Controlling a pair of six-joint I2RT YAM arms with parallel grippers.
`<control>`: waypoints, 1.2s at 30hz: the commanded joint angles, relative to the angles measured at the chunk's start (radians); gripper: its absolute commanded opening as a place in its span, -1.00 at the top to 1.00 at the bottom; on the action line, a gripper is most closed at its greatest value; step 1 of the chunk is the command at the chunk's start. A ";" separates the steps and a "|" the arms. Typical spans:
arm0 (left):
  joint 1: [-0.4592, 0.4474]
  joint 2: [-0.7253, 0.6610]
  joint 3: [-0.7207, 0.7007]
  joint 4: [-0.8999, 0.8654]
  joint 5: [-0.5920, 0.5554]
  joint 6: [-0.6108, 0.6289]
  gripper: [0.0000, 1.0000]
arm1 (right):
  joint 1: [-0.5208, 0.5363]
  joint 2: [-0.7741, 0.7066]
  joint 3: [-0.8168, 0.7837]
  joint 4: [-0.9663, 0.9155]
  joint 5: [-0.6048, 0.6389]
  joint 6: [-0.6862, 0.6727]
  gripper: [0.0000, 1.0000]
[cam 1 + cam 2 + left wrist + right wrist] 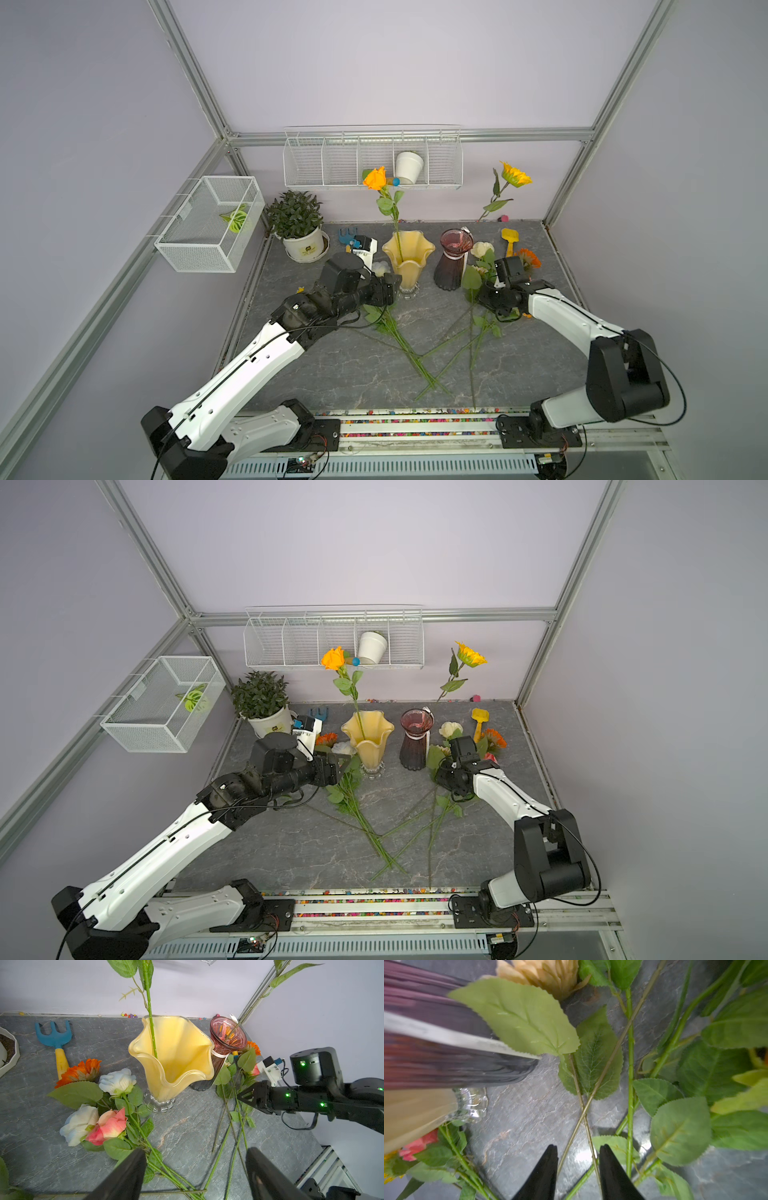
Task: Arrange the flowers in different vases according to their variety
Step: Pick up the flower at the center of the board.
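In both top views, the yellow vase (408,257) (368,737) holds an upright orange rose (375,178). The stem of a yellow sunflower (515,174) leans in the purple vase (453,262) beside it. Left of the yellow vase lie a pink rose (110,1124), a cream rose (80,1122), a white-blue rose (117,1081) and an orange bloom (80,1072). My left gripper (195,1150) hangs open above their stems, holding nothing. Right of the purple vase (436,1022), my right gripper (578,1146) is open low over two crossed thin stems, near a cream bloom (548,974).
A leafy plant in a white pot (297,226) stands at the back left, with a blue rake (55,1034) near it. A yellow shovel (509,239) lies at the back right. A wire shelf (372,183) on the back wall holds a white pot (409,166), and a wire basket (210,222) hangs on the left wall.
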 commanded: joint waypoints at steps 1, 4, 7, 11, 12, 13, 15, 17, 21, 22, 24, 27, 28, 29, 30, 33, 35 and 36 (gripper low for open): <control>0.000 -0.016 -0.020 0.029 0.021 0.020 -0.60 | -0.017 0.037 0.008 0.062 0.038 0.034 0.22; 0.000 -0.016 -0.023 0.027 0.020 0.023 -0.60 | -0.036 0.075 0.032 0.075 0.050 0.023 0.24; 0.002 -0.021 -0.028 0.028 0.011 0.024 -0.60 | -0.058 0.113 0.066 0.074 0.059 0.008 0.29; 0.001 -0.020 -0.029 0.028 0.006 0.026 -0.60 | -0.086 0.167 0.095 0.084 0.054 -0.004 0.33; 0.001 -0.018 -0.029 0.028 0.005 0.026 -0.60 | -0.092 0.180 0.101 0.090 0.047 -0.006 0.33; 0.000 -0.018 -0.029 0.028 0.004 0.026 -0.60 | -0.095 0.194 0.108 0.094 0.043 -0.008 0.34; 0.000 -0.015 -0.028 0.027 0.003 0.026 -0.60 | -0.096 0.225 0.123 0.098 0.035 -0.010 0.35; 0.000 -0.013 -0.026 0.026 0.002 0.026 -0.60 | -0.097 0.248 0.131 0.107 0.028 -0.007 0.35; 0.000 -0.005 -0.020 0.023 0.002 0.027 -0.60 | -0.098 0.278 0.138 0.121 0.026 -0.002 0.36; 0.001 -0.003 -0.019 0.023 0.001 0.028 -0.60 | -0.096 0.281 0.139 0.123 0.028 -0.004 0.37; 0.000 0.002 -0.016 0.021 0.001 0.032 -0.60 | -0.097 0.289 0.143 0.125 0.036 -0.005 0.39; 0.001 0.009 -0.014 0.022 -0.004 0.034 -0.60 | -0.096 0.304 0.157 0.126 0.053 -0.010 0.55; 0.000 0.012 -0.012 0.022 -0.003 0.035 -0.60 | -0.098 0.308 0.162 0.128 0.058 -0.013 0.59; 0.001 0.014 -0.012 0.022 -0.004 0.035 -0.60 | -0.096 0.316 0.169 0.128 0.064 -0.014 0.65; 0.001 0.017 -0.011 0.021 -0.004 0.037 -0.60 | -0.097 0.323 0.175 0.129 0.068 -0.015 0.73; 0.001 0.023 -0.009 0.020 -0.006 0.038 -0.60 | -0.097 0.333 0.195 0.126 0.079 -0.019 0.96; 0.000 0.025 -0.007 0.020 -0.006 0.038 -0.60 | -0.097 0.324 0.200 0.122 0.086 -0.021 1.00; 0.001 0.026 -0.006 0.019 -0.006 0.036 -0.60 | -0.097 0.315 0.202 0.117 0.091 -0.023 1.00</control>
